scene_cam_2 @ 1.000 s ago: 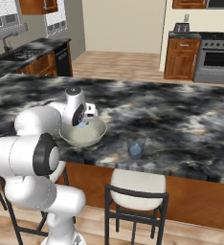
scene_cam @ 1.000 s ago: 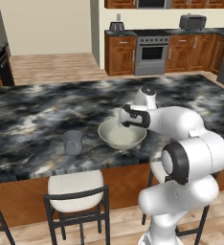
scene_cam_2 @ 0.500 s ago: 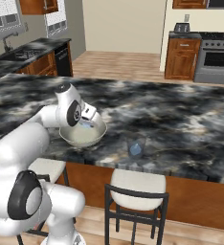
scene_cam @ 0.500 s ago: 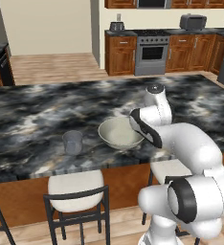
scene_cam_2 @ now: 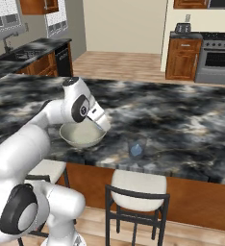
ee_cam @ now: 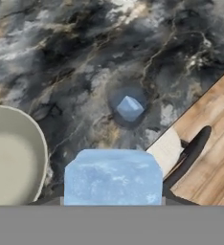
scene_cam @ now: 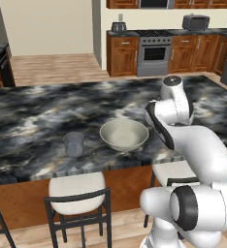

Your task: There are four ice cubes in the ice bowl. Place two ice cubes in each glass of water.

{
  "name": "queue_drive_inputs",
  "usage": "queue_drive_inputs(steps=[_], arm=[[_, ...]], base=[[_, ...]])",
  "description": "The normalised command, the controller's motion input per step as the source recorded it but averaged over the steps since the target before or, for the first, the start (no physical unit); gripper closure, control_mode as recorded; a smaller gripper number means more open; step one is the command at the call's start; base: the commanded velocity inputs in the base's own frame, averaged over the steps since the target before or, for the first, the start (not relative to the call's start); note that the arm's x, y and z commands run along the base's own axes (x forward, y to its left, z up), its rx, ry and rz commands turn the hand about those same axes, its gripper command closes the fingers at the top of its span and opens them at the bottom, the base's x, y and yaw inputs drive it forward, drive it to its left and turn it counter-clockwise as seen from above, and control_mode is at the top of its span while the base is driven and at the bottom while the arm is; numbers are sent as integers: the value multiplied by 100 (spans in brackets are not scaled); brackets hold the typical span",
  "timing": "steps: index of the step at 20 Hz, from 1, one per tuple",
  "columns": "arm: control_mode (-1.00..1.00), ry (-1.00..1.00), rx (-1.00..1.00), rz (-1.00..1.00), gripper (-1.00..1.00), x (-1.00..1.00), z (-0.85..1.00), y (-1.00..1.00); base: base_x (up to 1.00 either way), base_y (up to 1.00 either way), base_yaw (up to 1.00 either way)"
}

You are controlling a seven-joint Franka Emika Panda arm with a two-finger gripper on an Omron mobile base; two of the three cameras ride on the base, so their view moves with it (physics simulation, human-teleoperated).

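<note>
Dark marbled stone bench (scene_cam: 33, 121) runs across a wood-cabinet kitchen, with padded stools tucked under its near edge. On it stand the ice bowl (scene_cam: 124, 134) and, well apart from it, two glasses of water (scene_cam: 73, 143); from the left base view one glass lies at about 9 o'clock from the bowl, from the right base view the other glass (scene_cam_2: 137, 147) lies at about 3 o'clock from the bowl (scene_cam_2: 81, 134). In the hand view the tool (ee_cam: 113, 198) is pressed together on an ice cube (ee_cam: 113, 177), which looms large and pale blue at the bottom of the frame; its fingertips are hidden under the cube, so the pinch is judged from how the cube sits, not seen directly. In that same view one glass (ee_cam: 129, 107) appears from above as a round shadowed ring at roughly 12 o'clock from the held cube, slightly toward 1 o'clock, with one cube already lying inside it. The bowl rim (ee_cam: 37, 143) curves at 9 o'clock, just beside the held cube. Judgement: the carry step is underway, and the glass lies ahead of the tool, away from the bowl. The coming move probably needs travel toward 12 o'clock in the hand view until the cube hangs over the glass mouth. Risk: releasing short drops the cube onto the bench.
</note>
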Motion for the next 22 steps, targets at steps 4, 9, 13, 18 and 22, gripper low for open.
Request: queue_drive_inputs(steps=[4, 9, 13, 18, 22], arm=[[-100, 0, 16, -15, 100, -22, 30, -61], [-100, 2, 10, -14, 100, -14, 8, -53], [-100, 0, 4, -8, 100, -6, 0, -36], [-100, 0, 1, -1, 100, 0, -1, -30], [-100, 0, 0, 0, 100, 0, -9, -21]], base=[[0, 0, 0], [0, 0, 0], [0, 0, 0], [0, 0, 0], [0, 0, 0]])
